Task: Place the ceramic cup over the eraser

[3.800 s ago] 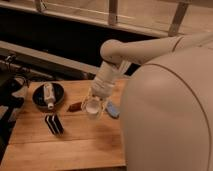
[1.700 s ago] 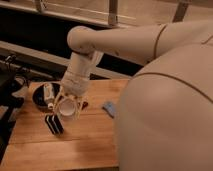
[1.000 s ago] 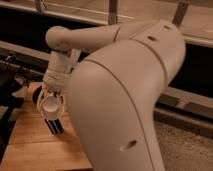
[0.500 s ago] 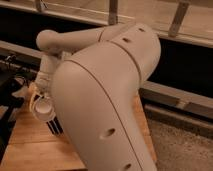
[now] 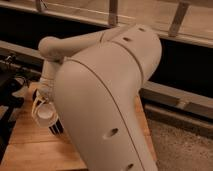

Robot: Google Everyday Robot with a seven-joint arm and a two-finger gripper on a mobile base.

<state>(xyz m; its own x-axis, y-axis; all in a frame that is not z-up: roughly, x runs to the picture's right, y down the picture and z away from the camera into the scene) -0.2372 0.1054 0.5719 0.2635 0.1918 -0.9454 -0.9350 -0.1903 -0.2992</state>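
My gripper [image 5: 42,104] is at the left of the camera view, high over the wooden table [image 5: 27,147], and is shut on the ceramic cup [image 5: 45,114]. The cup is small, cream-white and glossy, tipped with its mouth facing the camera. The eraser [image 5: 54,128], a dark block with pale stripes, lies on the table below and right of the cup. The arm hides part of it. The cup hangs above the level of the eraser, and I cannot tell whether they touch.
My big white arm [image 5: 110,95] fills the middle and hides most of the table, including its right side. Dark equipment and cables [image 5: 9,92] sit off the table's left edge. A metal rail [image 5: 165,97] runs behind, with speckled floor [image 5: 185,147] at the right.
The gripper carried the cup leftward from the table's right part to above the eraser. The arm swung across and now covers the round black dish and most of the table.
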